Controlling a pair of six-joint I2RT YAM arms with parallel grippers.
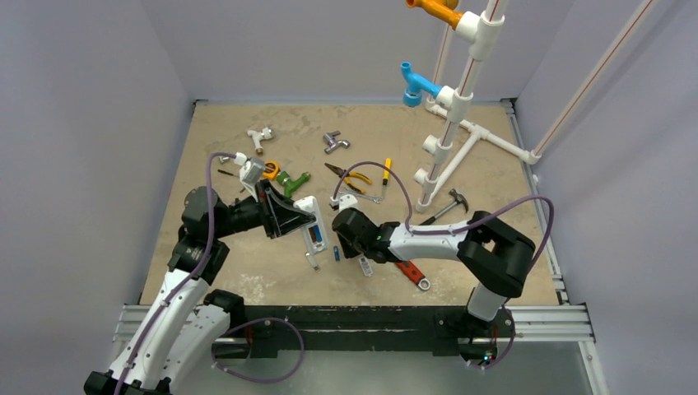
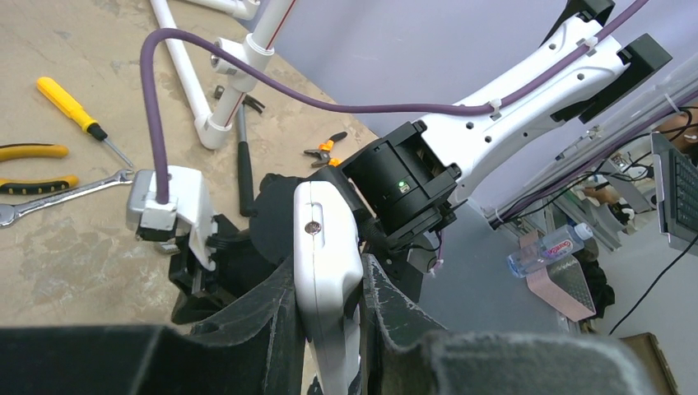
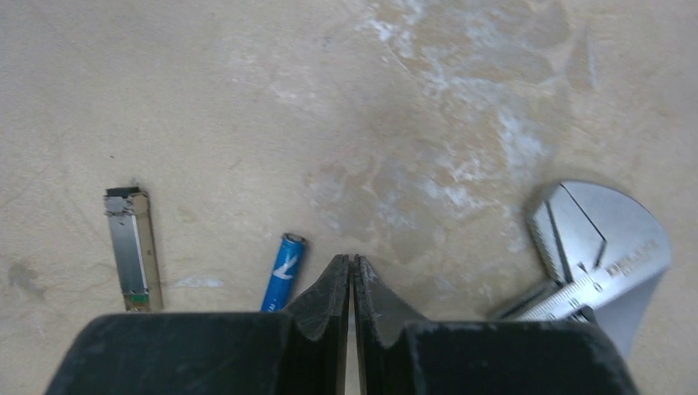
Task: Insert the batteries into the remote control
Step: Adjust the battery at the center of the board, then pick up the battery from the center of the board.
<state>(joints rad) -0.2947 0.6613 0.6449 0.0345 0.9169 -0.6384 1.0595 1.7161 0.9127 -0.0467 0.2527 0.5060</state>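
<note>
1. The left gripper [image 2: 328,284] is clamped on the remote [image 2: 325,234], its two dark fingers pressing the white body from either side.
2. In the top view the remote [image 1: 312,228] is held well above the table [image 1: 206,271], near the middle and a little left of the right arm's wrist. Its back faces up, and a bit of blue shows in the recess (whether that is a battery is too small to tell).
3. The right gripper [image 3: 351,267] hangs low over the table with its fingertips pressed together and nothing between them.
4. One blue battery [image 3: 284,278] lies loose on the table, just left of the right fingers and not touching them.
5. Further left lies a small silvery metal piece [image 3: 132,248], apart from the battery.
6. To the right of the fingers is the head of a wrench [image 3: 594,239] (red handle, seen from above).
7. Farther back lie yellow-handled pliers [image 1: 354,177], a screwdriver [image 1: 387,169] and a hammer [image 1: 449,204], beside a white pipe frame [image 1: 453,123].
</note>
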